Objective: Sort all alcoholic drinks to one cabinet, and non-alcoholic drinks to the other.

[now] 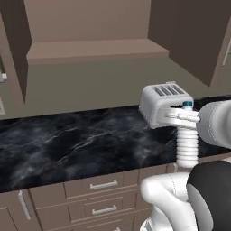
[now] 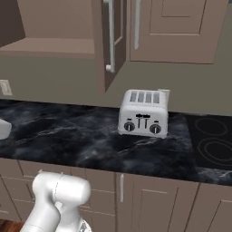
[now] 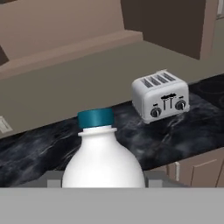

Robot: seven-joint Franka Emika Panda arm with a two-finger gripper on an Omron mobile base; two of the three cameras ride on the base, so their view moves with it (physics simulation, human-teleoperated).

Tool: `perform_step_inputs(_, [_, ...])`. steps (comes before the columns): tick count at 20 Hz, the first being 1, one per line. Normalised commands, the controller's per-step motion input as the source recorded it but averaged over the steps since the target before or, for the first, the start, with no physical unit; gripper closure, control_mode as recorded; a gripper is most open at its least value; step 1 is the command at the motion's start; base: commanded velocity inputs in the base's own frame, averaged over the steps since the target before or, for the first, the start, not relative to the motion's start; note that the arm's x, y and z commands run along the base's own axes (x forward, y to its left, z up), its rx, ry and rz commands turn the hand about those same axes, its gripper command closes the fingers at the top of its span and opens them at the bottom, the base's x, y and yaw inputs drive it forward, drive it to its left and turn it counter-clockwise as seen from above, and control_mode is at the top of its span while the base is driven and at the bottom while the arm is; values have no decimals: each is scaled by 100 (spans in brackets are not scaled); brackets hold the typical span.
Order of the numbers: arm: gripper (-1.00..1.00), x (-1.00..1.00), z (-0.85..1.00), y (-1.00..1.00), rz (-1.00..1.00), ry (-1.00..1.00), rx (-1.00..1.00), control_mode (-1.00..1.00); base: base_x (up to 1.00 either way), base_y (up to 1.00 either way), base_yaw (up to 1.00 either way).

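A small white ribbed plastic bottle [image 1: 187,146] with a blue cap [image 1: 187,104], one of the non-alcoholic drinks, hangs upright in the air over the counter's front edge. My gripper [image 1: 184,116] is shut on its upper body, reaching in from the right. In the hand view the same bottle [image 3: 103,162] stands close up between the fingers, its cap [image 3: 95,118] at mid-frame. An open wall cabinet [image 1: 97,49] with a bare shelf lies up and to the left. The alcoholic drinks are out of view.
A silver toaster [image 1: 162,103] [image 2: 144,113] [image 3: 161,94] stands on the black marble counter [image 1: 76,140] just behind the bottle. An open cabinet door [image 2: 108,41] juts out above it. A closed cabinet [image 2: 174,27] and a cooktop [image 2: 213,140] lie to the right.
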Motion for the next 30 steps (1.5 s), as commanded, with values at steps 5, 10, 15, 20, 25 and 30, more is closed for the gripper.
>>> perform_step_inputs(5, [100, 0, 0, 0, 0, 0, 0, 100, 49, -17, 0])
perform_step_inputs(10, [100, 0, 0, 0, 0, 0, 0, 100, 58, -24, 0])
perform_step_inputs(15, [100, 0, 0, 0, 0, 0, 0, 100, 63, -26, 0])
perform_step_inputs(20, [100, 0, 0, 0, 0, 0, 0, 100, 74, -11, 0])
perform_step_inputs(25, [100, 4, 24, 0, 0, -14, 0, -100, 10, 0, 0])
perform_step_inputs(30, [100, 10, 66, 0, 0, -28, 0, -100, 0, 0, 0])
